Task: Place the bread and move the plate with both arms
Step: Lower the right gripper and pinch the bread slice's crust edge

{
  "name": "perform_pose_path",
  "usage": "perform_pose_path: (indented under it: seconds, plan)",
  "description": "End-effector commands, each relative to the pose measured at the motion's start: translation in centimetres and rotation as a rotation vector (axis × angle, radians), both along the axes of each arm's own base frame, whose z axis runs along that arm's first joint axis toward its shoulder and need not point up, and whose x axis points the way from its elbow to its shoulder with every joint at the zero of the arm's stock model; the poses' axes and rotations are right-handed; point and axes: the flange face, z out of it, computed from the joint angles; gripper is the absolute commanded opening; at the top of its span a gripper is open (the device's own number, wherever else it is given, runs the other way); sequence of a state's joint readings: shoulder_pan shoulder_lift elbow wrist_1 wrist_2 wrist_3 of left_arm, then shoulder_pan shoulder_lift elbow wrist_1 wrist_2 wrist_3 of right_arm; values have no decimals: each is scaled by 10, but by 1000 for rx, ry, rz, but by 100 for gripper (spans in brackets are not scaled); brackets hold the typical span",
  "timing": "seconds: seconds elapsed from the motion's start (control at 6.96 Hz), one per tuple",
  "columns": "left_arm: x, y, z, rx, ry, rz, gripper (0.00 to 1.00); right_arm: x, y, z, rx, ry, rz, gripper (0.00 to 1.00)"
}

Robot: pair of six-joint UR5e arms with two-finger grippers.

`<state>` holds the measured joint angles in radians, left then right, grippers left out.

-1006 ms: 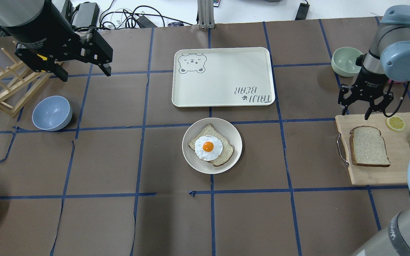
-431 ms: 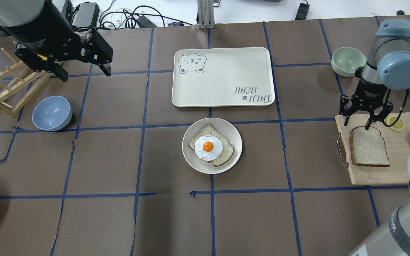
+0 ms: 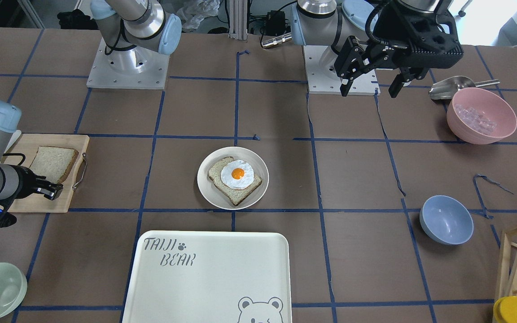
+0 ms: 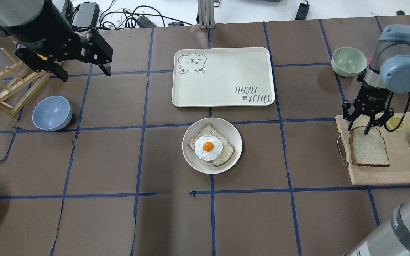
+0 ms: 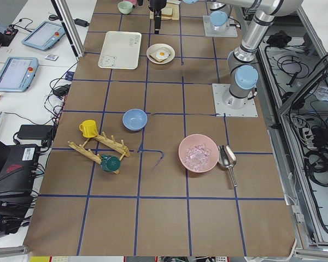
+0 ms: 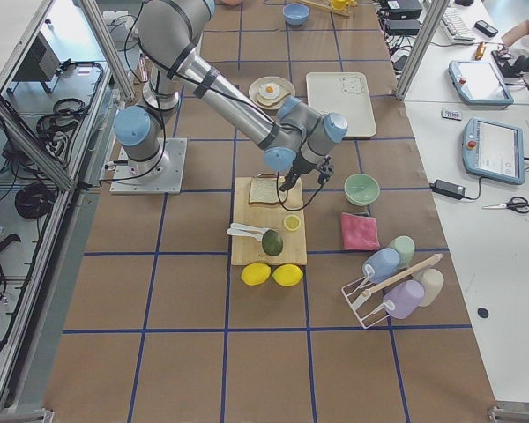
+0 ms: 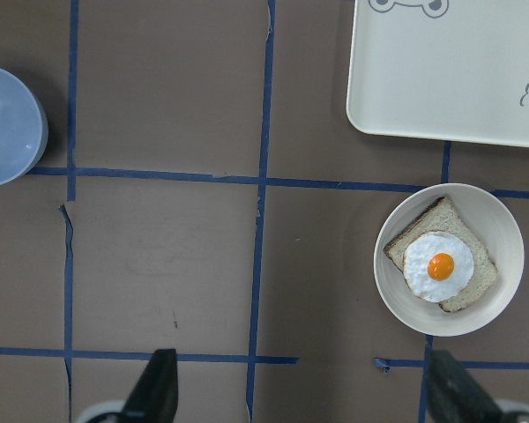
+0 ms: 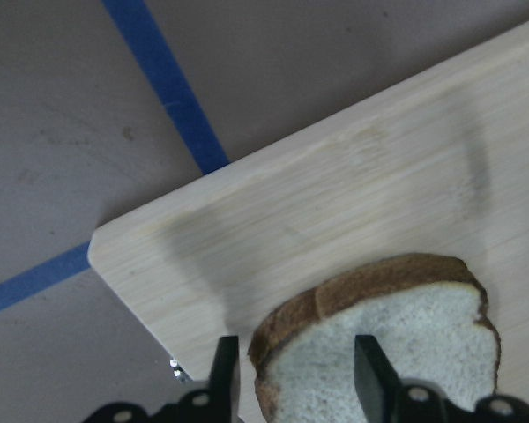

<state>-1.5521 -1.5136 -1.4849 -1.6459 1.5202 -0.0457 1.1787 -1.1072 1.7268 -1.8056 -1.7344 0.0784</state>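
A brown table (image 4: 101,220) crossed by blue tape lines (image 4: 212,220) filled the frame; a white desk (image 4: 247,10) ran along the top.

The cream tray (image 3: 222,269) on the surface bears grey lettering that reads "TAIJI BEAR", with a small paw mark after the first word. White print on the left gripper (image 4: 85,75) body is too small to read.

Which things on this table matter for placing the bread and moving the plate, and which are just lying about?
Job: bread, plate, egg-topped slice on it, cutting board under the bread, right gripper, left gripper.

Lying about: bear tray, blue bowl, green bowl, pink bowl, wooden rack, lemon slice.
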Motion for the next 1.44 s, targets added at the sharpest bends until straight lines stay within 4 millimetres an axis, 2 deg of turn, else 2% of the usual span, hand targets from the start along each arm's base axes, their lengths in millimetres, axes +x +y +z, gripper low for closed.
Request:
perform_pose_path:
  seconds: [0.0, 0.14, 0.43, 0.72, 0.86, 1.01, 1.15, 1.29]
  plan:
    - [1, 0, 0, 0, 0, 0, 100, 1, 1, -3, 3, -4, -18, 21]
    - [1, 0, 0, 0, 0, 0, 100, 1, 1, -2, 3, -3, -19, 4]
    - [1, 0, 0, -1, 0, 2, 100, 1, 0, 0, 1, -4, -20, 0]
    - [1, -1, 1, -3, 0, 2, 100, 1, -1, 15, -15, -10, -24, 0]
    - [1, -1, 3, -6, 3, 4, 100, 7, 3, 35, -15, -39, -37, 0]
    - [2, -5, 5, -8, -3, 8, 100, 14, 5, 65, -27, -37, -27, 0]
    - [2, -16, 6, -12, -6, 5, 100, 20, 6, 90, -25, -68, -36, 0]
    - [3, -24, 13, -24, -3, 6, 100, 37, -2, 115, -16, -77, -23, 0]
